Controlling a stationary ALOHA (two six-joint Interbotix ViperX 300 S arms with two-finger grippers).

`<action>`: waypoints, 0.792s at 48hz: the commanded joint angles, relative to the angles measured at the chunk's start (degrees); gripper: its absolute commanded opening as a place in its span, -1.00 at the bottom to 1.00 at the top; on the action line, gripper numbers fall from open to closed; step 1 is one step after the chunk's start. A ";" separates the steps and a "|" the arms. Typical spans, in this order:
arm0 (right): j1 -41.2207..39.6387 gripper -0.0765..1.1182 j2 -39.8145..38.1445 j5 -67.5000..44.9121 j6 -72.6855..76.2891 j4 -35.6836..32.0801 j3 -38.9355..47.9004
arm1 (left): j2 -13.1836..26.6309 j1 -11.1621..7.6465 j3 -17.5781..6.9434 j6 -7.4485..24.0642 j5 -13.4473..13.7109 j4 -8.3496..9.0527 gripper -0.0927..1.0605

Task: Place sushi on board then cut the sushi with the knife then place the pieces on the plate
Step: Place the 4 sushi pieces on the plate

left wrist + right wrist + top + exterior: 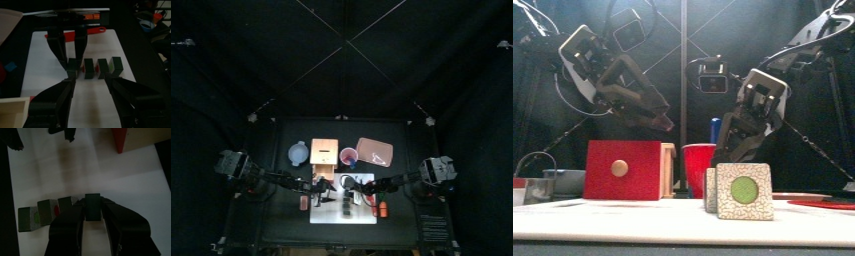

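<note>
A toy sushi roll (99, 68) of dark green blocks stands on the white cutting board (345, 214). In the front view its end block (743, 192) shows a green centre. My right gripper (92, 210) is closing on the end sushi block (92, 204), a little apart from the other blocks (41, 214). My left gripper (92, 85) hangs open above the board beside the roll, with nothing between its fingers. A red knife (97, 30) lies at the board's right edge (382, 208).
Behind the board stand a blue-grey bowl (298, 152), a wooden box (325, 150) with a red drawer front (623, 170), a red cup (698, 168) holding a blue knife (716, 128), and the pink tray (374, 152) at the back right.
</note>
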 commanded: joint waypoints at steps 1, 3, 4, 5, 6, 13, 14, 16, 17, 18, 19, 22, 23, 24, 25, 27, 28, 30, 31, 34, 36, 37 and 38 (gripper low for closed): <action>-0.26 0.08 -2.55 0.62 0.00 0.97 -0.53 | -1.05 0.09 -0.53 0.00 -0.18 -0.09 0.65; -0.26 0.08 -3.52 1.49 0.00 1.32 -0.09 | -1.14 0.09 -0.44 0.00 -0.09 -0.09 0.65; -0.26 0.08 -4.22 2.02 0.00 1.49 0.18 | -1.14 0.09 -0.44 0.00 -0.18 -0.09 0.65; -0.26 0.08 -4.92 2.64 0.00 1.67 0.44 | -1.05 0.09 -0.44 0.00 -0.18 -0.09 0.65; -0.26 0.08 -5.80 3.43 0.00 1.93 0.79 | -1.05 0.09 -0.35 0.00 -0.09 -0.09 0.65; -0.97 0.08 -13.71 10.63 0.00 3.78 4.13 | -1.05 0.09 -0.26 0.00 -0.18 -0.35 0.65; -1.05 0.08 -14.85 11.78 0.00 4.13 4.66 | -1.14 0.09 -0.26 0.00 -0.18 -0.35 0.65; -1.49 0.08 -17.05 14.06 0.00 4.92 5.89 | -1.05 0.09 -0.26 0.00 -0.18 -0.44 0.65; -1.67 0.08 -18.19 15.21 0.00 5.36 6.50 | -1.05 0.09 -0.26 0.00 -0.09 -0.44 0.65; -1.76 0.08 -19.25 16.35 0.00 5.98 7.12 | -1.05 0.09 -0.26 0.00 -0.09 -0.44 0.65; -1.93 0.08 -20.21 17.58 0.00 6.50 7.73 | -1.05 0.09 -0.26 0.00 -0.18 -0.44 0.65; -2.99 0.08 -23.47 21.36 0.18 8.96 9.49 | -1.14 0.09 -0.26 0.00 -0.18 -0.44 0.65; -3.25 0.08 -24.35 22.41 0.18 9.84 10.02 | -1.05 0.09 -0.26 0.00 -0.18 -0.44 0.65; -3.52 0.08 -25.14 23.38 0.18 10.63 10.46 | -1.05 0.09 -0.26 0.00 -0.18 -0.44 0.65; -4.04 0.08 -25.84 24.35 0.26 11.43 10.81 | -1.05 0.09 -0.26 0.00 -0.09 -0.44 0.65; -5.27 0.08 -26.98 25.75 0.53 12.74 11.51 | -1.05 0.09 -0.26 0.00 -0.18 -0.44 0.65; -6.06 0.08 -27.51 26.37 0.53 13.36 11.87 | -1.05 0.09 -0.26 0.00 -0.09 -0.44 0.65; -7.73 0.08 -28.04 27.16 0.62 14.06 12.30 | -1.05 0.09 -0.26 0.09 -0.18 -0.44 0.65; -8.79 0.08 -28.04 27.25 0.62 14.41 12.39 | -1.05 0.09 -0.26 0.09 -0.18 -0.53 0.65; -12.92 0.08 -27.69 27.16 0.70 15.12 12.30 | -1.05 0.09 -0.26 0.09 -0.18 -0.44 0.65; -15.56 0.08 -27.16 26.89 0.79 15.64 12.13 | -1.05 0.09 -0.26 0.09 -0.18 -0.44 0.65; -16.96 0.08 -26.63 26.72 0.88 15.64 11.95 | -1.05 0.09 -0.26 0.09 -0.18 -0.44 0.65; -18.54 0.08 -26.19 26.46 0.88 15.73 11.69 | -1.05 0.09 -0.26 0.09 -0.18 -0.44 0.65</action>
